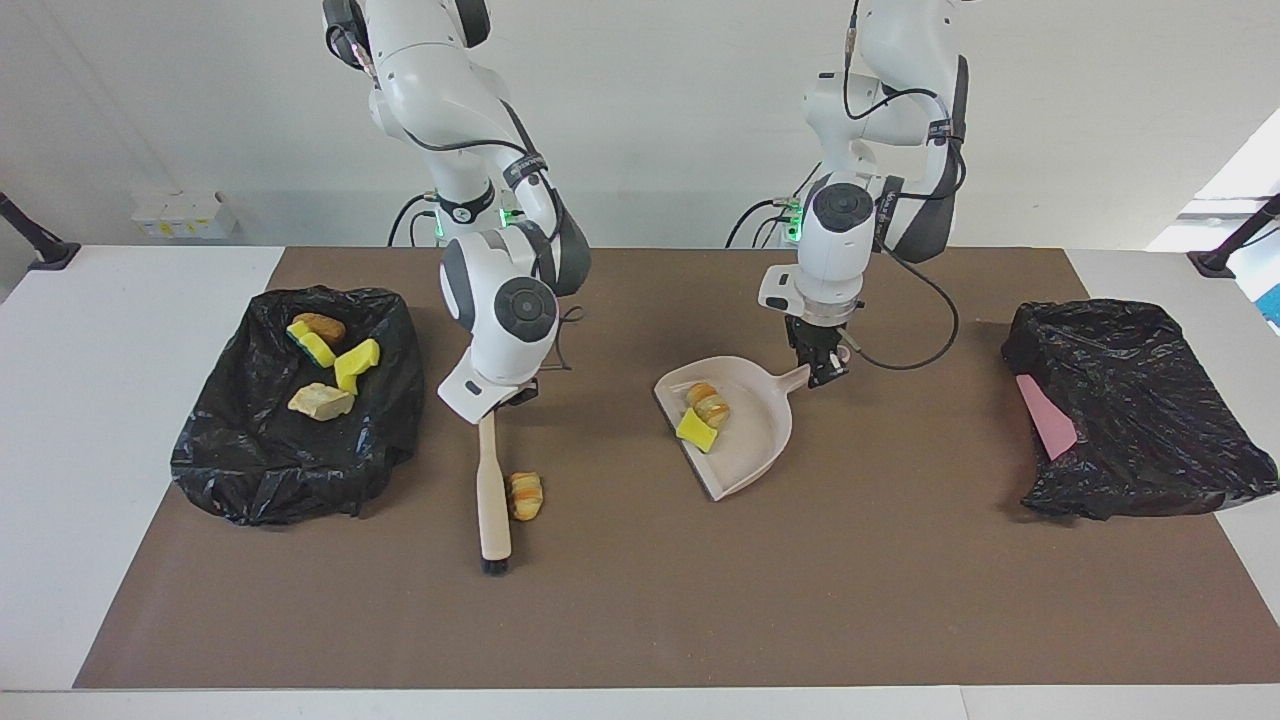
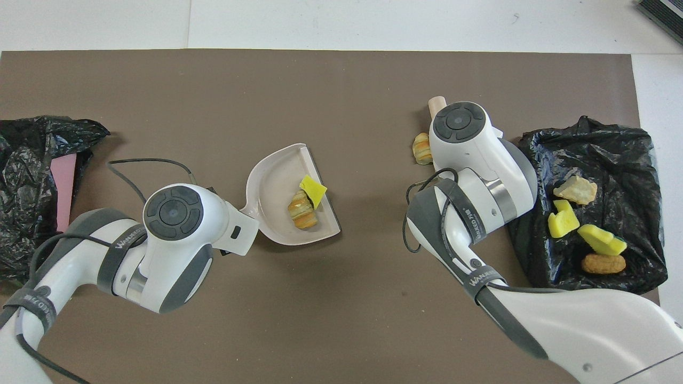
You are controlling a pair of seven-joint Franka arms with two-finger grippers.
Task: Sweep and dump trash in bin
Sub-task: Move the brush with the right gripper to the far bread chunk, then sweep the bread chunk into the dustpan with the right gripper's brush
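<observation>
Brown table mat: fills the centre of both views.

Black bag-lined bin, left of the facing view: holds four scraps, two yellow sponge chunks, one tan lump and one orange-brown lump.

Second black bag, right of the facing view: pink flat piece at its edge.

Dustpan, centre of the facing view: flat on the mat, carrying a yellow chunk and a striped bread-like lump touching each other.

Brush, left of centre: handle up under the right arm, bristle end low in the frame.

Loose bread lump: on the mat, just beside the brush.

Left gripper: clamped on the dustpan handle.

Right gripper: at the brush handle's top; fingers closed on it.
</observation>
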